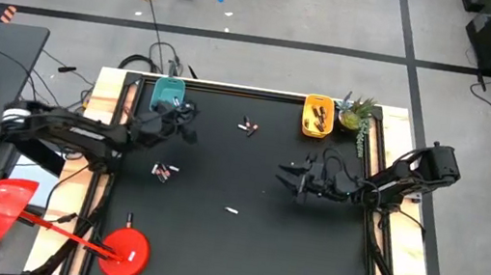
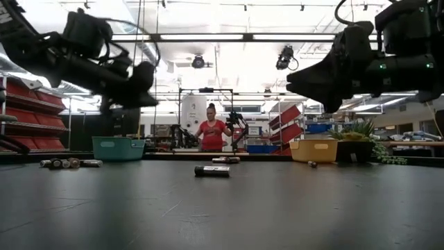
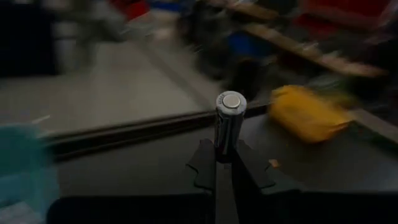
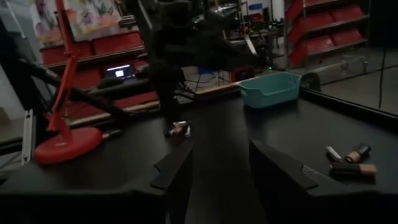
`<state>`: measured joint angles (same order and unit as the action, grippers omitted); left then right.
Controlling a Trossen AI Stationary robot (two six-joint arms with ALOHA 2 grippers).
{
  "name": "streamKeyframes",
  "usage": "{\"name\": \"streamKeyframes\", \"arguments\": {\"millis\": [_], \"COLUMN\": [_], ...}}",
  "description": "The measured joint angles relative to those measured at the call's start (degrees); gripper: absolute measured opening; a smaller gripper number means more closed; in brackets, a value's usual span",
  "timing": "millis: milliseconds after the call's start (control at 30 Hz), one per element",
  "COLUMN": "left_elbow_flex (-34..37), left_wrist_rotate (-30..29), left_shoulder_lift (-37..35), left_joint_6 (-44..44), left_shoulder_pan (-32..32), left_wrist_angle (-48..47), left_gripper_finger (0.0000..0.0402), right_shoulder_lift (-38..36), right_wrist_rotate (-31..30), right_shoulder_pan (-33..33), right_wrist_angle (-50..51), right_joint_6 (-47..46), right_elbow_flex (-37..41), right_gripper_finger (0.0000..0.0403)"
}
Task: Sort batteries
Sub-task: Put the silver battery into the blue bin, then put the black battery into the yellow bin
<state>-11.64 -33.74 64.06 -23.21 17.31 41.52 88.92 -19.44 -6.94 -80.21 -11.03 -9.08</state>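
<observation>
1. Left hand (image 3: 225, 163): clamped on one pale battery (image 3: 229, 123), upright, beside the teal tray (image 1: 168, 95). Advice: centre over the tray before letting go.
2. Right hand (image 4: 219, 163): fingers apart, empty, far from the tray.
3. Loose batteries (image 1: 161, 172): on the bench (image 1: 209, 249).

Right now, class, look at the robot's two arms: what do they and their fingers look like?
Both arms are dark, jointed and chunky, with black cables along them. The left gripper and right gripper each end in two flat dark fingers with angular stepped edges.

Bright overhead lights, left wrist bkgd blurred
</observation>
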Motion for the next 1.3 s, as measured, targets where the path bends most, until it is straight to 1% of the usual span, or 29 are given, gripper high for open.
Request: {"name": "streamKeyframes", "arguments": {"millis": [67,133,233,333,533,700,800,900,1133,1200,1300], "left_elbow_flex": [0.01,-0.02,-0.12,-0.11,-0.11,-0.11,-0.11,-0.11,-0.11,-0.11,-0.11], "left_wrist_rotate": [-1.83,-2.68,-2.61,-0.74,6.38,6.43,6.43,6.44,6.91,6.96,7.20], "left_shoulder_lift": [-2.27,-3.71,-4.03,-4.01,-3.99,-3.97,-3.94,-3.94,-3.92,-3.92,-3.99], "left_joint_6": [-1.24,-1.71,-2.52,-3.03,-5.75,-5.98,-6.00,-6.00,-5.74,-5.73,-4.10], "left_shoulder_pan": [2.44,4.63,7.20,10.13,16.94,20.51,21.41,21.49,21.49,21.49,21.29], "left_wrist_angle": [-6.47,-10.53,-11.84,-12.27,-13.97,-19.84,-22.77,-23.51,-23.09,-23.08,-22.13], "left_gripper_finger": [0.0026,0.0026,0.0026,0.0026,0.0026,0.0026,0.0027,0.0047,0.0124,0.0136,0.0144], "right_shoulder_lift": [0.00,0.00,0.00,0.00,0.00,0.00,0.00,0.00,0.00,0.00,0.00], "right_wrist_rotate": [0.02,0.02,0.02,0.02,0.02,0.02,0.04,0.03,-0.24,-0.28,-0.40], "right_shoulder_pan": [-0.42,-0.64,-0.89,-0.92,-1.32,-2.70,-3.35,-3.47,-3.47,-3.47,-3.45], "right_wrist_angle": [-0.14,-0.70,-0.68,-0.69,-0.69,-0.68,-0.69,-0.69,-0.68,-0.67,-0.67], "right_joint_6": [0.64,0.79,0.88,0.71,0.71,1.00,1.91,2.25,2.88,3.14,3.32], "right_elbow_flex": [-0.16,-0.18,-0.18,-0.18,-0.18,-0.18,-0.18,-0.18,-0.18,-0.18,-0.20], "right_gripper_finger": [0.0165,0.0165,0.0164,0.0164,0.0162,0.0162,0.0161,0.0160,0.0158,0.0158,0.0158]}}
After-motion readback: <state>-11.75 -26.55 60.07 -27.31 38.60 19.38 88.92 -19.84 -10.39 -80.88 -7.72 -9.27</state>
